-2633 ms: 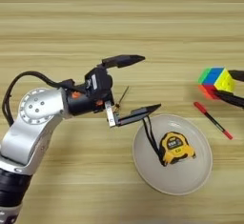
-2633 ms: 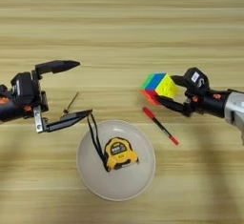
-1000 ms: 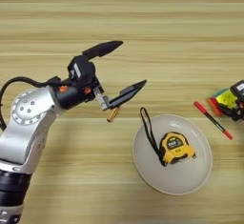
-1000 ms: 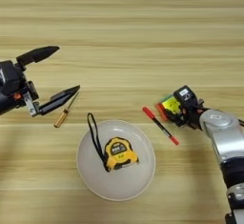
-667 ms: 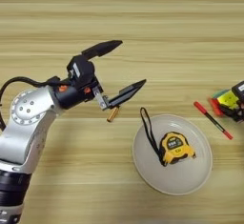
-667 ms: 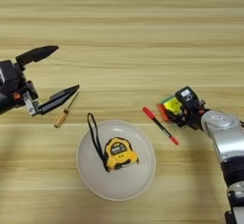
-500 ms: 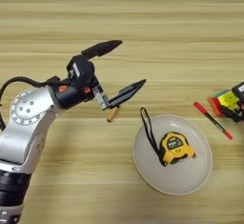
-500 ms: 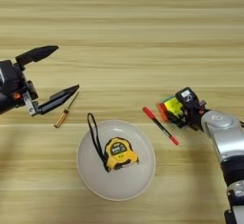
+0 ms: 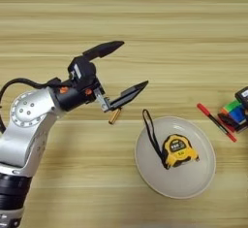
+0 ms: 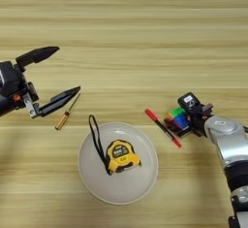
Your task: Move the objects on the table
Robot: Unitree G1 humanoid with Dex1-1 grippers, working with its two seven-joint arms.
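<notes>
My left gripper point(image 9: 134, 63) hovers open at the middle left of the table point(image 9: 160, 23), jaws spread wide and nothing between them. Its lower finger point(image 10: 60, 101) lies just over the shaft of the amber-handled screwdriver point(image 10: 61, 121), which lies flat left of the plate. At the right, my right gripper point(image 10: 185, 109) is open at the multicoloured puzzle cube point(image 10: 181, 121), low over the wood. The thin red marker pen point(image 10: 162, 127) lies diagonally just left of the cube, its near end close to the lower finger.
A round white plate point(image 10: 89, 173) sits at the front centre with a yellow-black tape measure point(image 10: 121, 156) on it. The black strap of the tape measure point(image 10: 96, 135) loops toward the plate's left rim. Bare plank wood stretches across the far half.
Since 2.6 s ago my left gripper has drawn back left from the plate rim. My right gripper has carried the cube nearer and to the right. My right gripper has opened in the last second.
</notes>
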